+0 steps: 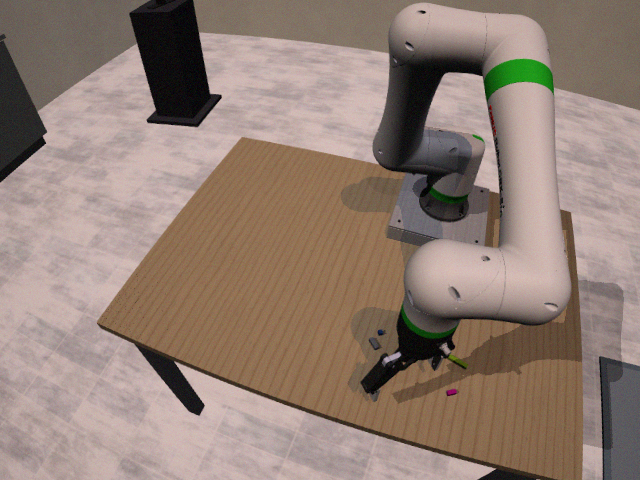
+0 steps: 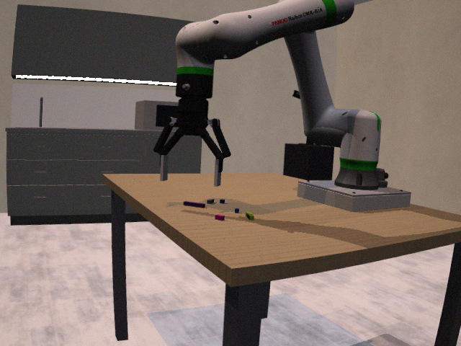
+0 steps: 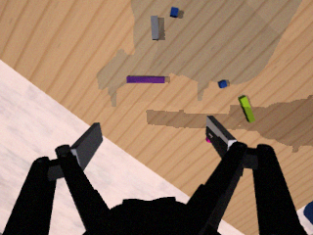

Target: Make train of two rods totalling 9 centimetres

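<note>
My gripper (image 2: 190, 177) is open and empty, and hangs well above the table near its front edge; it also shows in the wrist view (image 3: 154, 134) and the overhead view (image 1: 405, 374). Below it on the table lie several small rods, all flat and apart from each other. A purple rod (image 3: 146, 79) (image 2: 194, 204) lies nearest the gripper. A grey rod (image 3: 155, 27) (image 1: 374, 342) and a blue cube (image 3: 174, 12) (image 1: 381, 331) lie beyond it. A second blue cube (image 3: 223, 83), a lime rod (image 3: 246, 108) (image 1: 457, 361) and a magenta rod (image 2: 220, 217) (image 1: 451, 392) lie to the side. In the wrist view the magenta rod is mostly hidden behind one finger.
The robot's base plate (image 1: 439, 217) sits at the table's far side. The table's front edge (image 3: 122, 147) runs just under the gripper, with floor beyond. A black pedestal (image 1: 173, 62) stands on the floor far off.
</note>
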Robot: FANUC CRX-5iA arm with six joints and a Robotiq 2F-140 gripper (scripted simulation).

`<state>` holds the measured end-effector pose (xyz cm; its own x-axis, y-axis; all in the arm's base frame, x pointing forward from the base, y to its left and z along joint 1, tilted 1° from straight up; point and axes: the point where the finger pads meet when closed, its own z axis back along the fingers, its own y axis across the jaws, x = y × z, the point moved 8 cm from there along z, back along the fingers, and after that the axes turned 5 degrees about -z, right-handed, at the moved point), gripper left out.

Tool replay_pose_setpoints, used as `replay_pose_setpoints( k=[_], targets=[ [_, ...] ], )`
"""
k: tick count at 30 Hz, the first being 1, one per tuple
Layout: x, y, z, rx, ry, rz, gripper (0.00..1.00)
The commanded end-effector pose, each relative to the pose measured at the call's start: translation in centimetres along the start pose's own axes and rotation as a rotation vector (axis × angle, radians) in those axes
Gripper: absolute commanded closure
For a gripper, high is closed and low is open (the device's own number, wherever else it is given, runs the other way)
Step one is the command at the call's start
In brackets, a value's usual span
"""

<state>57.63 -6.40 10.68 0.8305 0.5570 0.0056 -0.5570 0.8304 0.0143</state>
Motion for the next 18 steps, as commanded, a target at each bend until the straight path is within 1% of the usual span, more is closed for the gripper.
replay_pose_setpoints(
  k=[1,11,13,15,18],
  targets=[
    [0.0,0.0,0.0,0.0,0.0,0.0,0.0],
    [-0.2,0.0,0.1,0.0,0.0,-0.02,0.0],
    [-0.7,-0.1,0.2,0.0,0.0,-0.082,0.0],
    [-1.6,-0.2,0.4,0.0,0.0,-0.196,0.0],
    [-2.5,-0.3,0.6,0.0,0.0,-0.308,0.0]
  ],
)
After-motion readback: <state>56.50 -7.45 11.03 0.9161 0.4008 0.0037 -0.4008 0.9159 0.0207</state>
